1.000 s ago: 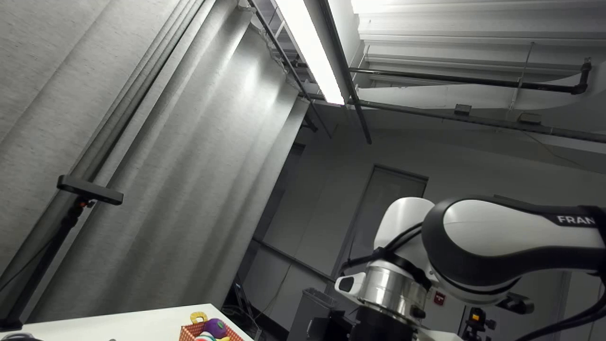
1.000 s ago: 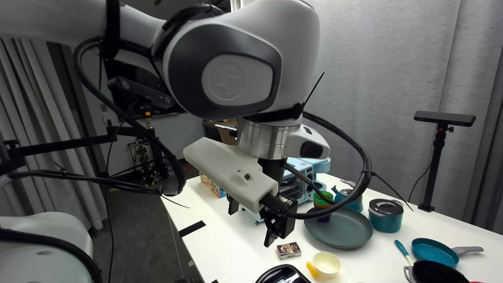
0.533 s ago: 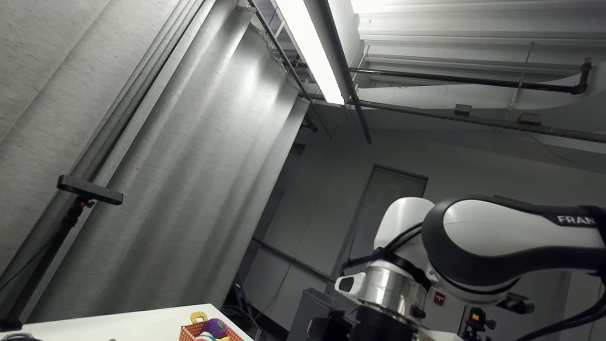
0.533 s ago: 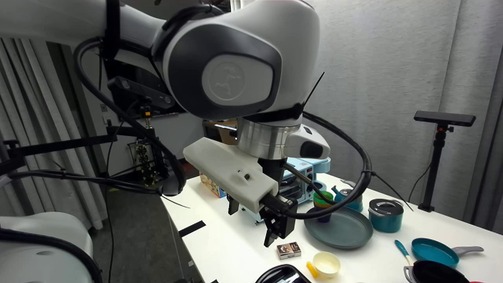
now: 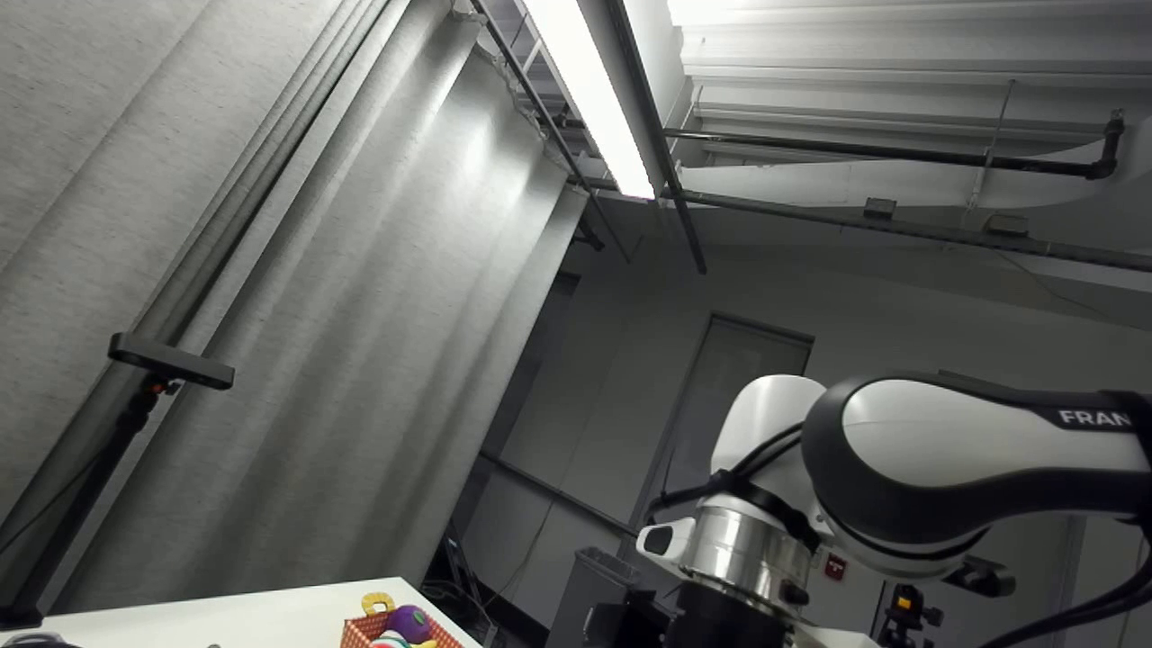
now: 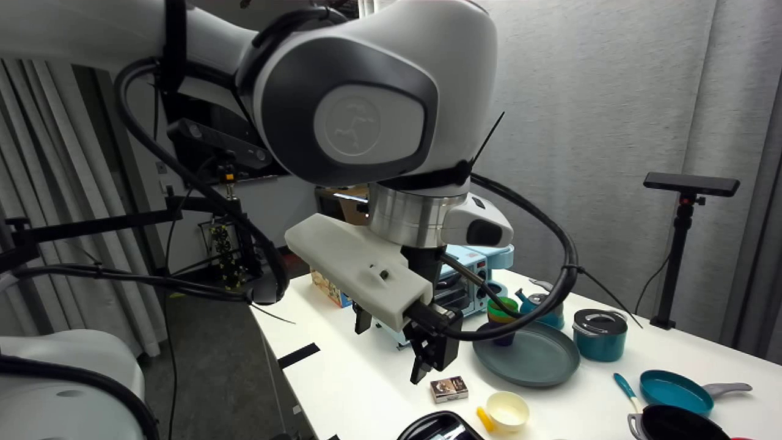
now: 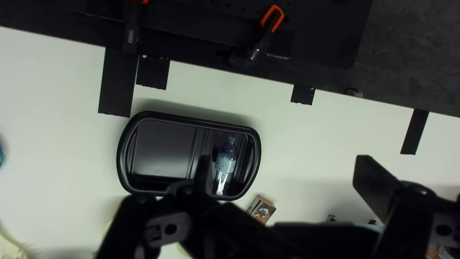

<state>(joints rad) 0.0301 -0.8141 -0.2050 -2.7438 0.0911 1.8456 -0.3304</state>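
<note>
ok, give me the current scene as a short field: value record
hand: open, holding nothing, above the white table
contact: none seen
near hand: small box, cream bowl, black tray
in tray: bottle, lying
on grey plate: stacked cups
also on table: teal pot, teal pan
checked basket: purple item inside

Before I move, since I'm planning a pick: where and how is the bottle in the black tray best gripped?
Likely the bottle is best pinched across its pale-banded middle, from above: it lies on its side, its neck narrows, and the black tray walls it in.
</note>
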